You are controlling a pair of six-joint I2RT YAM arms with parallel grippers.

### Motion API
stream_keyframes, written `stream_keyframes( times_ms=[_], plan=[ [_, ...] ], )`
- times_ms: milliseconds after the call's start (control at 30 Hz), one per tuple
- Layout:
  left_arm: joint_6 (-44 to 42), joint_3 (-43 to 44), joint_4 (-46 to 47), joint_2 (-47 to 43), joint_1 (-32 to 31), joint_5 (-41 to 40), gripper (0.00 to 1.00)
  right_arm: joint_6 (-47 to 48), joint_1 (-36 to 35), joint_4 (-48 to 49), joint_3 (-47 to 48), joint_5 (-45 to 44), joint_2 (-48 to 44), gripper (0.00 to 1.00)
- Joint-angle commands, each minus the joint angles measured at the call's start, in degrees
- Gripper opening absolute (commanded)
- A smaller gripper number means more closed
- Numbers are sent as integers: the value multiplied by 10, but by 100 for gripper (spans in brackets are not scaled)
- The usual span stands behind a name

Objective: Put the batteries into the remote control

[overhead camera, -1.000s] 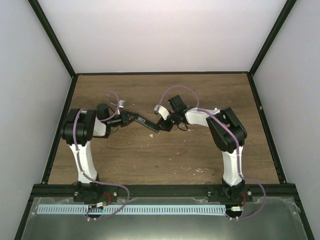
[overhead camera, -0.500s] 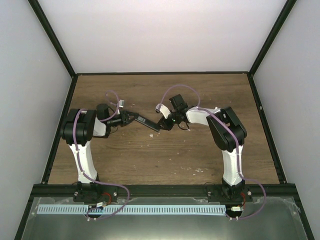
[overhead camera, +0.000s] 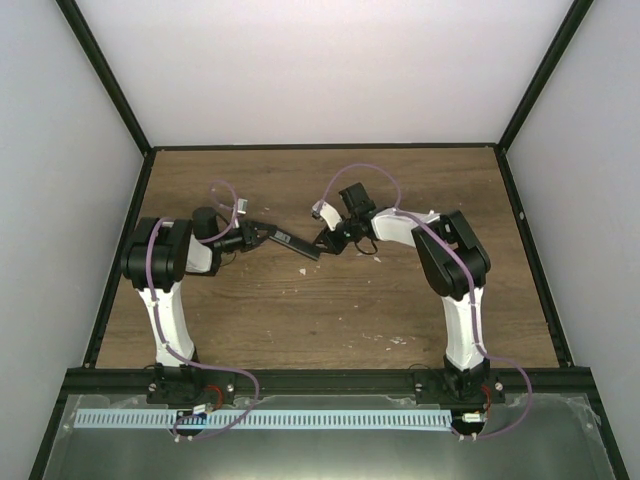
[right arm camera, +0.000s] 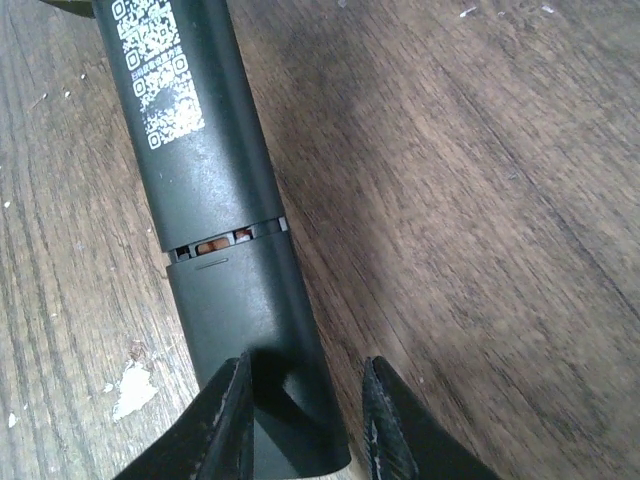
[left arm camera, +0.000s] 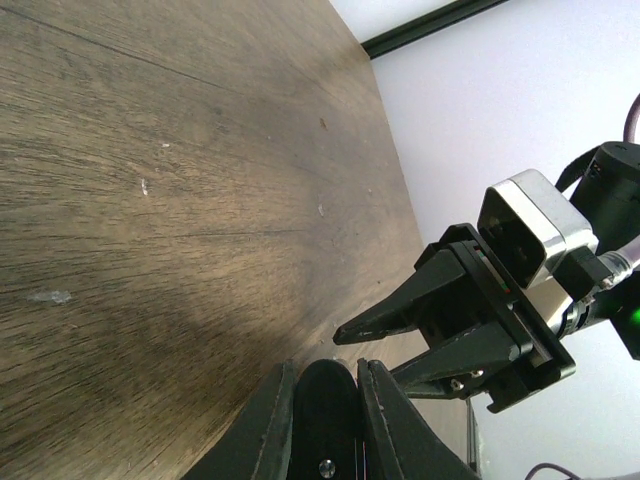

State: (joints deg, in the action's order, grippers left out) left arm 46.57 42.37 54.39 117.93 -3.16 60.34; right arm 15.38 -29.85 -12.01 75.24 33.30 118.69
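The black remote control (overhead camera: 293,244) hangs over the middle of the wooden table, held at its left end by my left gripper (overhead camera: 262,236), which is shut on it. In the left wrist view the fingers (left arm camera: 270,420) clamp the remote's rounded end (left arm camera: 328,400). The right wrist view shows the remote's back (right arm camera: 195,150) with a white code label, and its cover section (right arm camera: 240,320) sits a thin slit short of the body. My right gripper (right arm camera: 305,430) is open and straddles that end: the left finger touches it, the right stands apart. The batteries show through the slit.
Pale specks of debris (overhead camera: 385,340) lie on the wood near the front, and a white chip (right arm camera: 130,390) lies beside the remote. Black frame rails (overhead camera: 520,100) and light walls close in the table. My right gripper (left arm camera: 366,354) points at the left one from close range.
The right wrist has shifted slightly toward the far side, and the remote's free end has moved a little with it. The left grip is unchanged.
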Motion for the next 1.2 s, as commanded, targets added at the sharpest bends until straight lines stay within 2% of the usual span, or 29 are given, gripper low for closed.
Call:
stream_keyframes(
  times_ms=[0,433,1167],
  plan=[
    [-18,-3,4,10,-7,16,0,-11,8,2,26,-14,21,22],
    [-18,-2,4,12,-9,17,0,-18,7,-3,35,-1,33,23],
    [-21,0,5,17,-12,24,0,-41,-7,-41,77,-32,65,20]
  ],
)
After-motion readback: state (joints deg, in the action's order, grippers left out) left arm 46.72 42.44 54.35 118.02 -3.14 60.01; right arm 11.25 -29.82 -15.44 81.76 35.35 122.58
